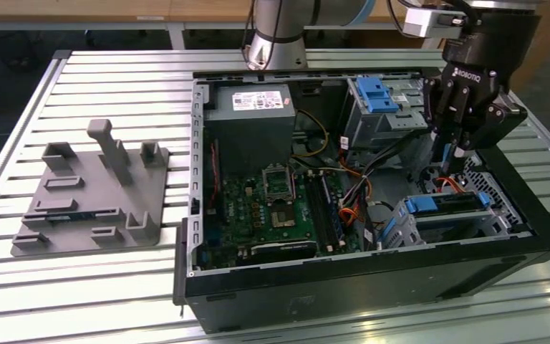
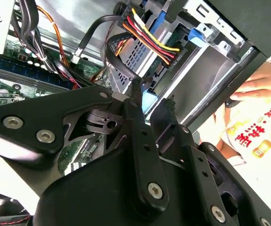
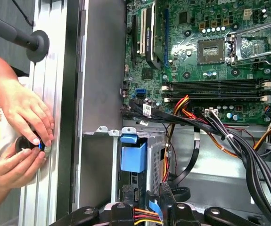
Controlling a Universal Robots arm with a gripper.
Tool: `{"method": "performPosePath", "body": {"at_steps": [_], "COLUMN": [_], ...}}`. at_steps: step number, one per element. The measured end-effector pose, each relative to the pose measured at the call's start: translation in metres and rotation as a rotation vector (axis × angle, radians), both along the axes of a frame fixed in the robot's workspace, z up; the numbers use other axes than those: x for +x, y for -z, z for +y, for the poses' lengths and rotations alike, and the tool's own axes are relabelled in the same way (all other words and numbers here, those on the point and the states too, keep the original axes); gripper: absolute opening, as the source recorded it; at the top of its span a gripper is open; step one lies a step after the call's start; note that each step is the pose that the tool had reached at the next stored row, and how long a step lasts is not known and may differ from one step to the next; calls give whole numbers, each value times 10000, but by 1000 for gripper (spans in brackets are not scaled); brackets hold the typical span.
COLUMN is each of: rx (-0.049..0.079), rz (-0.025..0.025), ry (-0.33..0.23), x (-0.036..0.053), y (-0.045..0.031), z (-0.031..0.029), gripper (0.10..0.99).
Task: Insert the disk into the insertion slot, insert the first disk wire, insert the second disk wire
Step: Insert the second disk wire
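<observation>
down inside the open computer case (image 1: 351,294), the gripper (image 1: 450,161) hangs tip-down just above the disk (image 1: 444,203). whether it grips anything i cannot tell. the disk, in its blue caddy, lies directly beneath the gripper and is already seated in the insertion slot (image 1: 457,229), so the work in hand looks to be the wires. in the second wrist view a bundle of red, yellow, orange and black wires (image 2: 147,30) arcs just ahead of the gripper (image 2: 151,96) toward the disk's end. doing this well, i judge, means keeping the plug square to its socket. it also means pressing straight along the disk, not sideways, and letting the stiff bundle bend freely instead of dragging. a person's hands (image 3: 24,113) rest outside the case wall, well apart from the gripper.
</observation>
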State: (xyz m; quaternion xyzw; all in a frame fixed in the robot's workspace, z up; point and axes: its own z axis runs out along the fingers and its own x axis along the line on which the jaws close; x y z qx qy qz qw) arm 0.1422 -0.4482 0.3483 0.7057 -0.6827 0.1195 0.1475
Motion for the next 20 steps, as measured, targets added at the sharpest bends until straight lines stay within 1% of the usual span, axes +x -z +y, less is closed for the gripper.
{"method": "performPosePath", "body": {"at_steps": [4,8,10,11,12,15,16,17,18,19,20], "rx": [-18,-47,-51,-51,-52,-62,-72,-77,-101,-126,-131], "rz": [0,0,-1,-13,-35,-153,-214,-320,-396,-420,-425], "ry": [59,120,140,149,156,164,164,165,165,172,192], "x": [2,5,5,5,5,5,4,-4,-13,-22,-30], "y": [1,2,21,34,44,59,59,60,60,60,60], "z": [5,31,31,32,32,36,41,44,45,45,45], "gripper": [357,357,357,357,357,357,357,357,357,357,357]}}
